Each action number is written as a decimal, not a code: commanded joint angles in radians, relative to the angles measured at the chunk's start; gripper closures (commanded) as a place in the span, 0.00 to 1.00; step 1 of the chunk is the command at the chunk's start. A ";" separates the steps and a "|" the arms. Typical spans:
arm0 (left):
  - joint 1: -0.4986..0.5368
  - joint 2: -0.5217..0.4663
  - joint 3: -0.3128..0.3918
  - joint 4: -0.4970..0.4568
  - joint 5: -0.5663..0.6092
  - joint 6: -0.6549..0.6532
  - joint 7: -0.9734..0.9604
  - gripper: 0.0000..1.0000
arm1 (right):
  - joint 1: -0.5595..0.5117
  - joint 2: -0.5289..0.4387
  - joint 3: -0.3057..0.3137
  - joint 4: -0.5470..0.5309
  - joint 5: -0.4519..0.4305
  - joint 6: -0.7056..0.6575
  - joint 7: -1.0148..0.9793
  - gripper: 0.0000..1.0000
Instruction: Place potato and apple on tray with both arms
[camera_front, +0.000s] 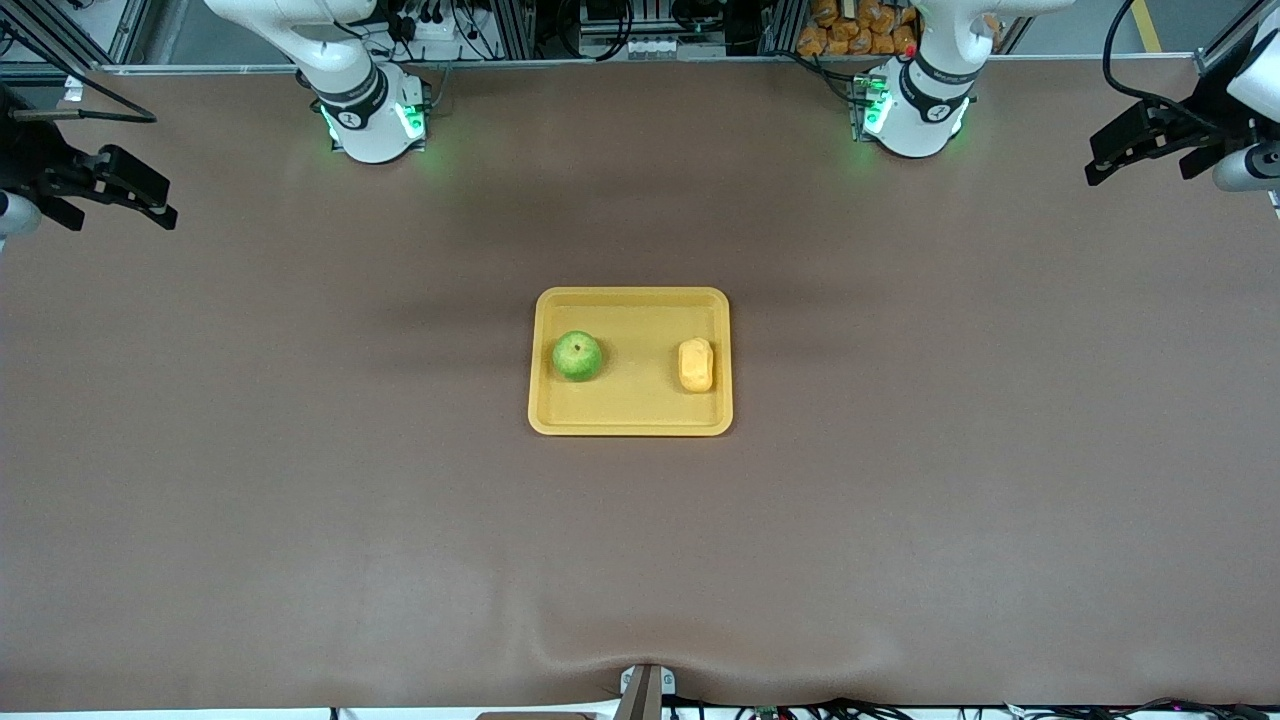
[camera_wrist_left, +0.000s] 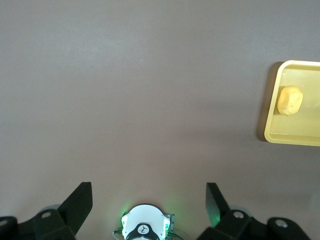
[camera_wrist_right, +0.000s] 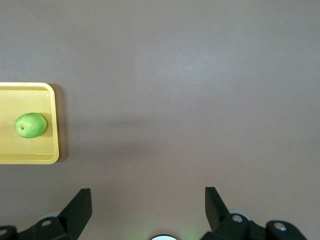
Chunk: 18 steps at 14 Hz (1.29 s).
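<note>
Brown table (camera_front: 300, 450): green apple (camera_front: 578, 356), yellow potato (camera_front: 695, 365) on tray (camera_front: 632, 424).

table (camera_front: 300, 480): covered by a brown mat, smooth at the edge nearest the front camera
frame (camera_front: 500, 25): aluminium profiles seen along the table's top edge
cables (camera_front: 440, 25): tangled among the profiles
orange packets (camera_front: 855, 25): stacked near the left arm's base
light: even, soft shadows cast

Even, soft overhead light; all views are sharp. Faint shadows band the table (camera_front: 300, 500). Green glow rings both bases.
</note>
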 joint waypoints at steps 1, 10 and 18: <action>0.006 -0.022 0.002 -0.007 -0.019 -0.011 0.011 0.00 | -0.021 -0.003 0.009 0.011 0.022 -0.005 -0.010 0.00; 0.006 -0.021 0.002 -0.007 -0.020 -0.011 0.037 0.00 | -0.023 -0.003 0.009 0.009 0.021 -0.008 -0.011 0.00; 0.004 -0.026 0.000 -0.009 -0.022 -0.028 0.038 0.00 | -0.024 -0.002 0.009 0.009 0.021 -0.008 -0.011 0.00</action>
